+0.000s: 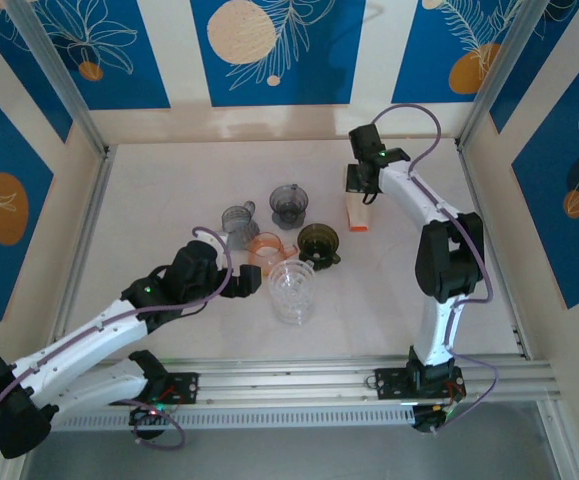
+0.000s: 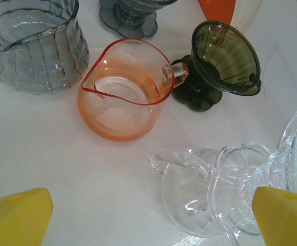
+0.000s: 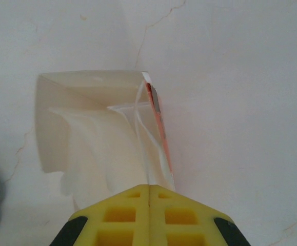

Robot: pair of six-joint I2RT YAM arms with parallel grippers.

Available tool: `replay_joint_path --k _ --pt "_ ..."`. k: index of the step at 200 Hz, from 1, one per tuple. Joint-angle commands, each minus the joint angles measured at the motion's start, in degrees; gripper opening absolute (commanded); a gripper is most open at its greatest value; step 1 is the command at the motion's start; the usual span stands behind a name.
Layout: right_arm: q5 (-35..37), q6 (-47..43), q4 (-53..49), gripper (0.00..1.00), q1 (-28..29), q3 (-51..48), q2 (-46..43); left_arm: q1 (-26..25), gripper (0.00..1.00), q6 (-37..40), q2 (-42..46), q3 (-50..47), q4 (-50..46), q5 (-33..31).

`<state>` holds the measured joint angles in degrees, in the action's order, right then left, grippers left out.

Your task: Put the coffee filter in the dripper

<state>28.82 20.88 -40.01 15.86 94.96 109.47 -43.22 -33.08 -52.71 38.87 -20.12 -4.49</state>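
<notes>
The right gripper is hanging over the open filter box, its pads pressed together. Whether a coffee filter is being pinched is hidden beneath them. The left gripper is hovering with its fingers wide apart beside the clear dripper, which is running off the frame edge

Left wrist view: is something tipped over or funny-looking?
No. The clear dripper near the right edge sits upright on a clear jug, mouth pointing up, and the orange jug beside it stands upright.
</notes>
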Motion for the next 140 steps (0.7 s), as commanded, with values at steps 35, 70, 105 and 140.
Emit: replay_joint_path --k 35,70,105,140 --pt "0.60 0.01 2.38 0.00 0.17 -4.32 -6.60 0.90 1.00 -0.56 1.20 -0.81 0.96 1.06" --pt "1.64 0.30 2.17 0.00 0.60 -6.38 -10.94 1.03 1.00 -0.60 1.56 -0.83 1.10 1.46" --pt "3.81 0.66 1.56 0.00 0.45 -9.29 -16.35 1.06 1.00 -0.54 1.47 -0.82 1.23 1.89" --pt "3.53 1.26 0.47 0.00 1.61 -12.54 -23.45 1.12 1.00 -0.57 1.21 -0.29 0.72 1.68"
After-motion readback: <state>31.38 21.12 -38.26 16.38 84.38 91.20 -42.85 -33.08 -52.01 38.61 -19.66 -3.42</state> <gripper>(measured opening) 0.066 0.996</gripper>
